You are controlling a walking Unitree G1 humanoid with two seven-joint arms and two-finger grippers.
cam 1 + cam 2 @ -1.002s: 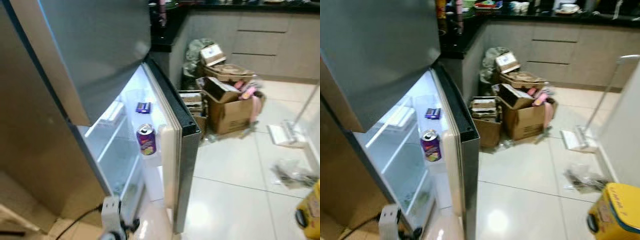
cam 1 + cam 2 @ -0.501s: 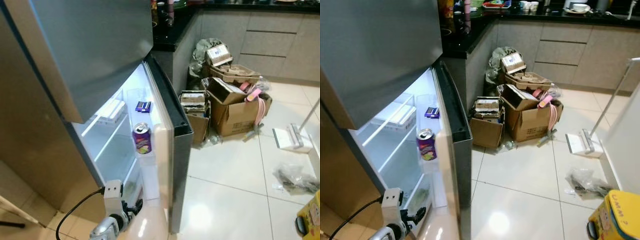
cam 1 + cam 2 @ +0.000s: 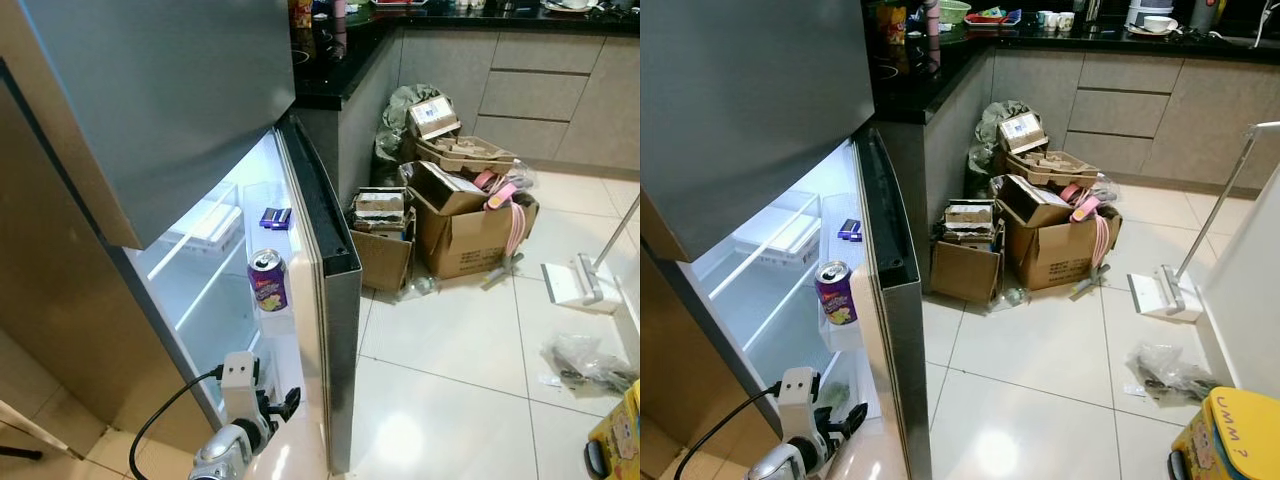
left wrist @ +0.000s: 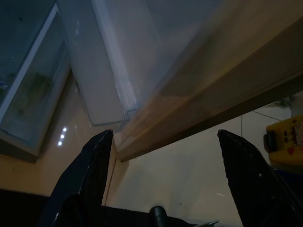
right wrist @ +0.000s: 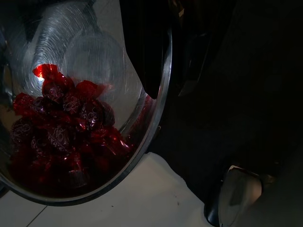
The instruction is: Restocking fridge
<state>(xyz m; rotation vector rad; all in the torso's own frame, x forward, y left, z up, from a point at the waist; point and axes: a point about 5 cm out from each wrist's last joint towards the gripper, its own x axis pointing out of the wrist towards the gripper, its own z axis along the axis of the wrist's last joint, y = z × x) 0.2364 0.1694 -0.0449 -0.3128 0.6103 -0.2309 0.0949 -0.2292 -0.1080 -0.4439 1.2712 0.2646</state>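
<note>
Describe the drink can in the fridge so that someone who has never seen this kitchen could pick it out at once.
Start at the open lower door of the grey fridge, lit white inside. On its door shelf stands an upright purple can with a silver top. The small dark blue packet farther back on the door lies flat, so the can is the only tall round thing there.

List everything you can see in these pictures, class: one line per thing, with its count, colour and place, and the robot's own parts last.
Fridge: one, grey, door open.
Can: one, purple, door shelf.
Small packet: one, dark blue, door shelf behind the can.
Cardboard boxes: several, brown, floor by the cabinets.
Mop: one, white, floor.
Yellow container: one, lower right corner.
Metal bowl: one, holding red wrapped sweets.
Left gripper: black, open, by the fridge door's lower edge.
</note>
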